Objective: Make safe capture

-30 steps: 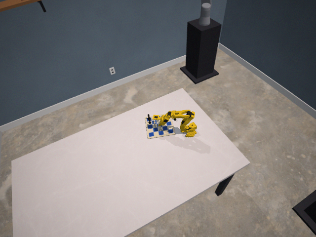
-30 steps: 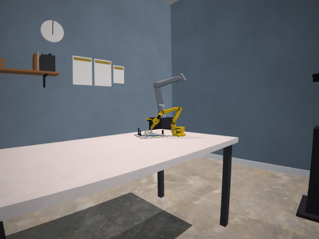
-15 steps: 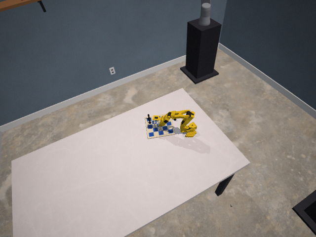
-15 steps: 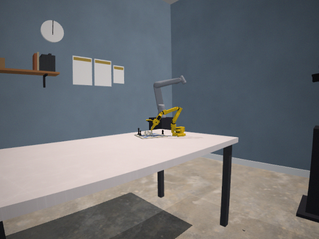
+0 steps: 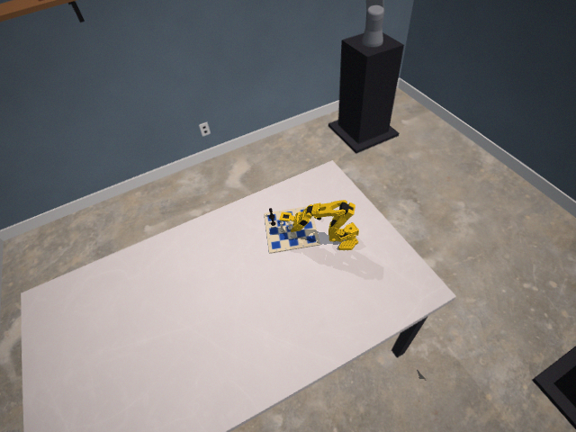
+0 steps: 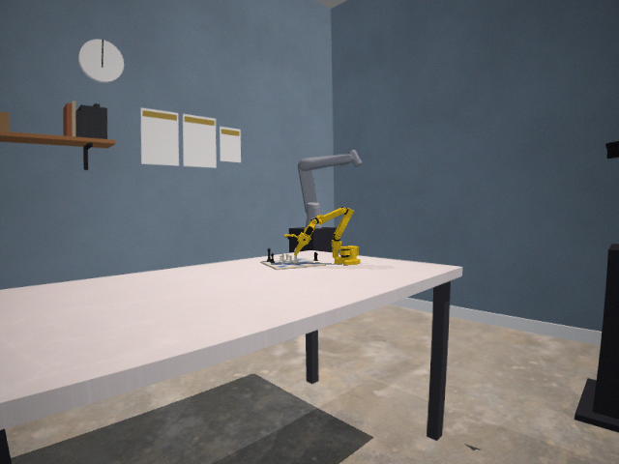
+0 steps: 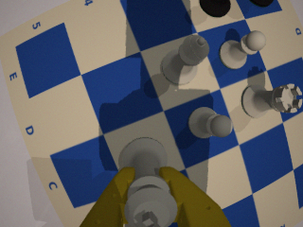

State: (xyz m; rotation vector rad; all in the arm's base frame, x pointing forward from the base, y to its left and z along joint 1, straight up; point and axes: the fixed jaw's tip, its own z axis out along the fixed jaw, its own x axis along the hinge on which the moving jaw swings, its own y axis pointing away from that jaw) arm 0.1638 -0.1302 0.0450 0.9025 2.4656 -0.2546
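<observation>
The small blue and cream chessboard (image 5: 289,230) lies on the white table beside the yellow arm's base; it also shows in the exterior view (image 6: 295,263). In the wrist view my gripper (image 7: 151,204) is shut on a white piece with a crowned top (image 7: 148,199). The piece is upright, with its round base (image 7: 142,154) over the cream square C4; I cannot tell if it touches the board. Other white pieces stand nearby: a tall one (image 7: 185,57), a pawn (image 7: 211,125), a pawn (image 7: 242,47) and a crowned one (image 7: 273,97).
A black piece (image 5: 271,216) stands at the board's far left corner. A black pedestal with a grey arm (image 5: 368,88) stands on the floor behind the table.
</observation>
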